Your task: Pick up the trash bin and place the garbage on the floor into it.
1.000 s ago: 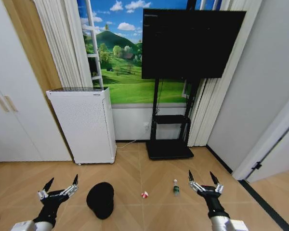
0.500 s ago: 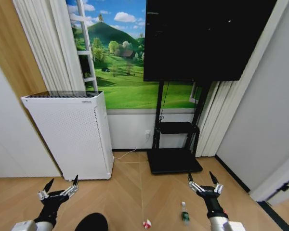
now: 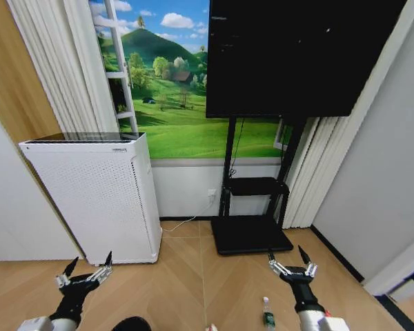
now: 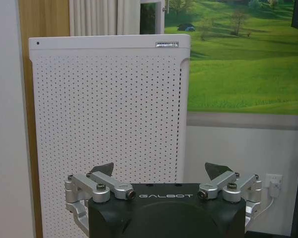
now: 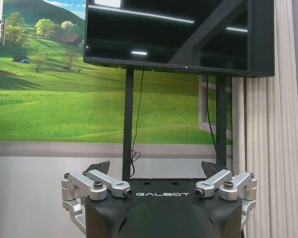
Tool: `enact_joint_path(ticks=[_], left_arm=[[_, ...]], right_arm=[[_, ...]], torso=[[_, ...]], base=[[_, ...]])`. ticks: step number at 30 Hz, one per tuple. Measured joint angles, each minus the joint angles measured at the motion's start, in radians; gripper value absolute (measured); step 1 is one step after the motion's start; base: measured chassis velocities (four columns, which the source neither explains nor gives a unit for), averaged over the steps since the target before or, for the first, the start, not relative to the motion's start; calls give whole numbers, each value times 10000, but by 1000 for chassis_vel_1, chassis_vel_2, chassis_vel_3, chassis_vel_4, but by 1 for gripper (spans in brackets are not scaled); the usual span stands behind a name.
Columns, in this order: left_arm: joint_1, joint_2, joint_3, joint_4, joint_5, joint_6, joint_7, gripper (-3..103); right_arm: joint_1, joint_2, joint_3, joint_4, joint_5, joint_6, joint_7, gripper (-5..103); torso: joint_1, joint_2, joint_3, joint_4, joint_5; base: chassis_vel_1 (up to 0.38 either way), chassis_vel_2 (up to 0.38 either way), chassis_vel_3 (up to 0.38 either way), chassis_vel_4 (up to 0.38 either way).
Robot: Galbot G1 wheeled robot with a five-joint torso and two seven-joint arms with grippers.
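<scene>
Plainly, both pincers are spread wide and carry nothing: the left gripper (image 3: 88, 269) sits in the lower left of the head frame with its two dark fingertips (image 3: 108, 258) splayed apart, and the right gripper (image 3: 290, 261) mirrors it in the lower right, equally agape. Each arm reaches forward and low from the bottom edge, wrist roughly level, fingers pointing ahead toward the wall rather than down at the floor; the left wrist view faces the white air purifier (image 4: 109, 134) and the right wrist view faces the black television (image 5: 179, 34) on its stand. The trash bin (image 3: 131, 323) shows as no more than a dark curve at the bottom edge, just right of the left gripper and lower in the frame. The green-labelled bottle (image 3: 267, 314) lies on the wooden floor (image 3: 186, 276) just left of the right wrist, and a red-and-white scrap (image 3: 212, 327) peeks in at the very bottom centre; the third piece cannot be made out. The step in hand looks like the approach to the bin, with the pick-up not yet begun. To do it well, the robot would likely need to bend its view and torso downward until the bin's rim is wholly in frame, then bring the left gripper over the rim with one finger inside and one outside the mesh wall, closing only once the wall sits squarely between them, so the light bin neither tips nor skids away.
</scene>
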Motion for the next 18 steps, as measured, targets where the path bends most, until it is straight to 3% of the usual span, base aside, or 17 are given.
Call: enact_joint_path(ticks=[18], left_arm=[[4, -7, -40, 18, 155, -62, 0, 100]], right_arm=[[-8, 19, -18, 1, 11, 56, -61, 100]], torso=[[-139, -318, -176, 0, 1]], base=[[-2, 1, 3, -1]])
